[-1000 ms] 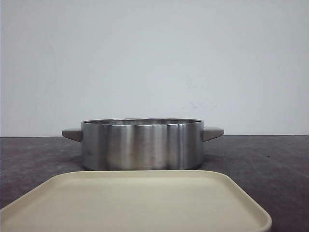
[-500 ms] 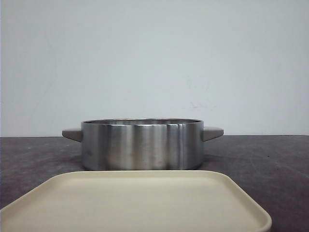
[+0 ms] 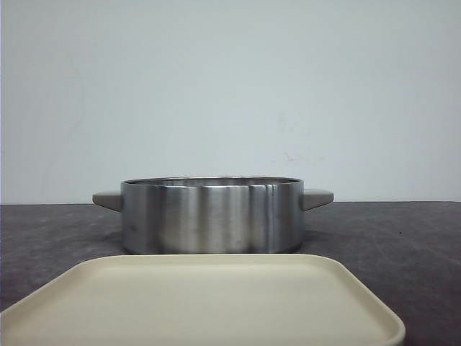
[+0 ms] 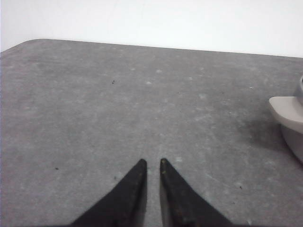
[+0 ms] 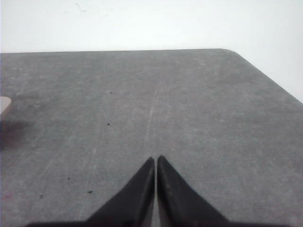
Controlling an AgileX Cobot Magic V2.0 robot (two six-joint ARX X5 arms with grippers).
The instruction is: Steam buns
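Front view. Steel pot [image 3: 212, 216], round, two grey side handles, standing on the dark tabletop [image 3: 403, 245] at centre. Cream tray [image 3: 202, 303], square with rounded corners, nearer than the pot, its surface bare. No buns in sight here; the pot's interior is hidden behind its wall, so they may or may not lie inside. Neither arm shows.

Left wrist view. Left tool [image 4: 152, 163], tips nearly together with a thin gap, holding nothing, over bare tabletop. One pot handle [image 4: 286, 108] at the edge.

Right wrist view. Right tool [image 5: 155, 158], clenched tip to tip, holding nothing, over bare tabletop.

Handling note, by judgement: steamed buns are light, soft and easily dented; a shallow, gentle pinch across the dome's lower sides would suit, the tool opened wide first.
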